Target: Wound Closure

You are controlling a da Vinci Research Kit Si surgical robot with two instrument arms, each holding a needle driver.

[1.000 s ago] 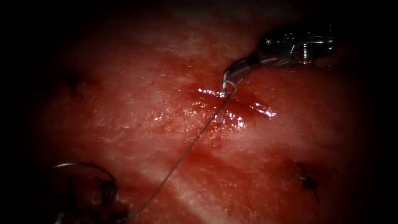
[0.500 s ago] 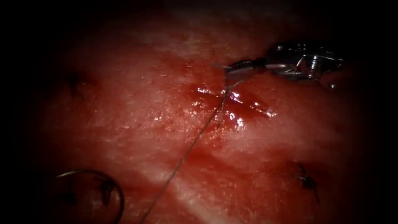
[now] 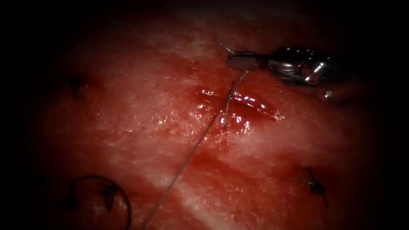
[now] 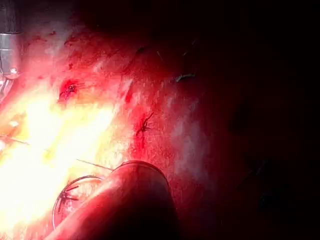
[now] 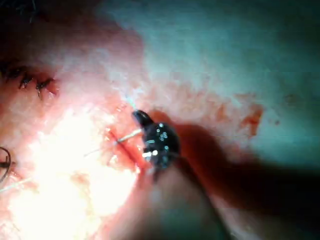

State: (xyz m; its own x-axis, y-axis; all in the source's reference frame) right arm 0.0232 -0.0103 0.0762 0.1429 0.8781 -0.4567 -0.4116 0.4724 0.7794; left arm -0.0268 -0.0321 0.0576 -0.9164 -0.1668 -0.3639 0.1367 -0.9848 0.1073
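My right tool (image 3: pixel 240 61) reaches in from the right above the cut (image 3: pixel 251 104), jaws shut on the thread (image 3: pixel 200 140) near its short free end (image 3: pixel 223 46). From the jaws the thread drops into the wet cut, then runs taut down and to the left across the tissue (image 3: pixel 140 98). The curved needle (image 3: pixel 121 198) shows as a dim arc well below and to the left of the cut, out of the tissue. In the right wrist view the right tool (image 5: pixel 141 118) grips the thread (image 5: pixel 127 136). The left wrist view has the left arm's shaft (image 4: pixel 130 200) beside the needle (image 4: pixel 75 181); what holds the needle is hidden.
Red fluid (image 3: pixel 255 102) glistens in the cut. Dark knots of earlier stitches sit at the lower right (image 3: pixel 315 185), the far left (image 3: pixel 76 83) and inside the needle's arc (image 3: pixel 108 194). The right tool's shaft (image 4: pixel 7 45) also appears in the left wrist view.
The right tool has lifted up and away from the cut and levelled out, drawing the thread tighter. The needle's arc has drifted slightly down and to the right.
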